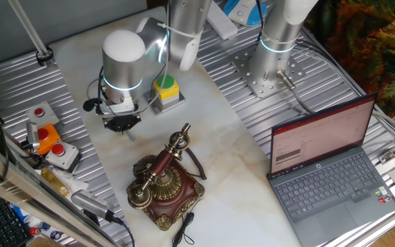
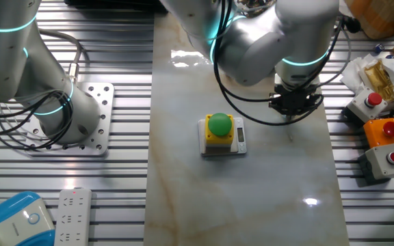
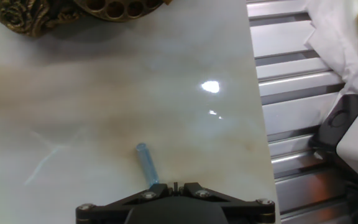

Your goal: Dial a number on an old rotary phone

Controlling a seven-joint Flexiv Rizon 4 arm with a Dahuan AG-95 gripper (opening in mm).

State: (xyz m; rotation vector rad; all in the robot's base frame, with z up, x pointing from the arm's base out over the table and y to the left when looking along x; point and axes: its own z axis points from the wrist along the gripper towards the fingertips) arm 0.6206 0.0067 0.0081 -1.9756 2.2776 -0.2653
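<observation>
Marble desk (image 1: 238,144) is carrying the phone (image 1: 164,180) near its front edge; I'm hovering the gripper (image 1: 122,124), fingers pinching a blue stick (image 3: 146,164), judging the dial (image 3: 120,7) stiff, finger-holes best.

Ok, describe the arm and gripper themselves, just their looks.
The arm is silver-grey with rounded white joint caps and glowing cyan rings; a black cable runs alongside. The gripper is a small black assembly carrying a thin translucent blue stick as its tip.

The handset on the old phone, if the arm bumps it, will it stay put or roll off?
The handset lies across the phone on a narrow cradle, so a sideways bump could probably dislodge it. Its brass-and-wood build suggests it is stiff and fairly heavy. The black cord would likely flex and limit how far it travels.
</observation>
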